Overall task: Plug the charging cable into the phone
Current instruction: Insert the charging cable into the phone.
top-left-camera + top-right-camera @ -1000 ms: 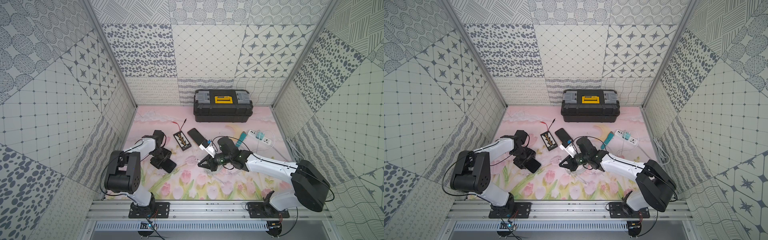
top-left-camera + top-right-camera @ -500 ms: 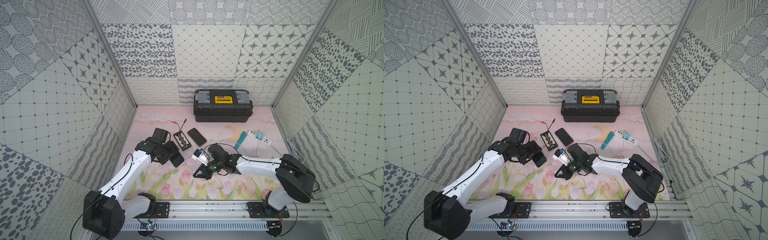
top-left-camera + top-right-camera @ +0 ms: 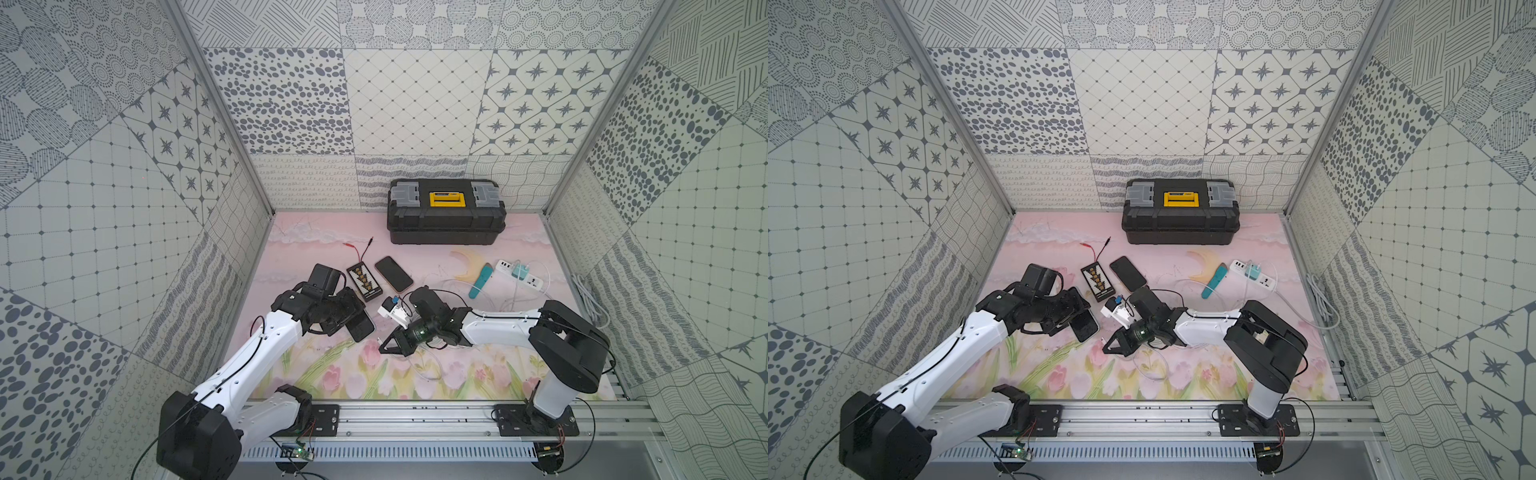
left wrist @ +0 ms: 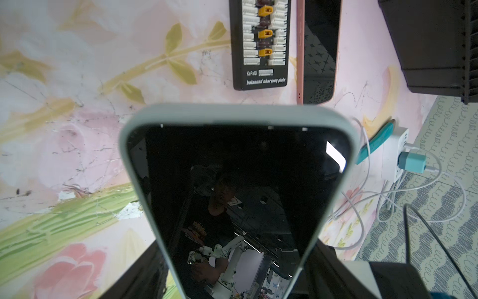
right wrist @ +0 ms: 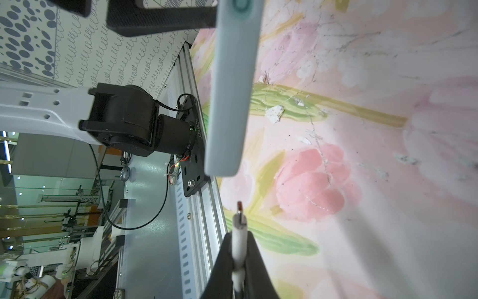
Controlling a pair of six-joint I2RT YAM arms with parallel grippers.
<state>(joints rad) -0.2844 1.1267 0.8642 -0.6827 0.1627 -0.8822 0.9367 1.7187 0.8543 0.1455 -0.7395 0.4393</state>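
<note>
The right gripper [image 5: 239, 242] pinched the charging cable [image 5: 238, 230] behind its plug [image 5: 240, 208], tip just short of the phone [image 5: 232, 90], which the left gripper [image 3: 348, 321] clasped clear of the mat [image 3: 457, 374]. If misaligned, a push could bend the plug or twist the phone loose. The scuffed floral mat lay below the phone; patterned walls [image 3: 415, 104] enclosed it.

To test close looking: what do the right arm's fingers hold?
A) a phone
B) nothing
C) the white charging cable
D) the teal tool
C: the right wrist view shows the fingers pinching the white charging cable behind its plug, its tip short of the phone.
</note>
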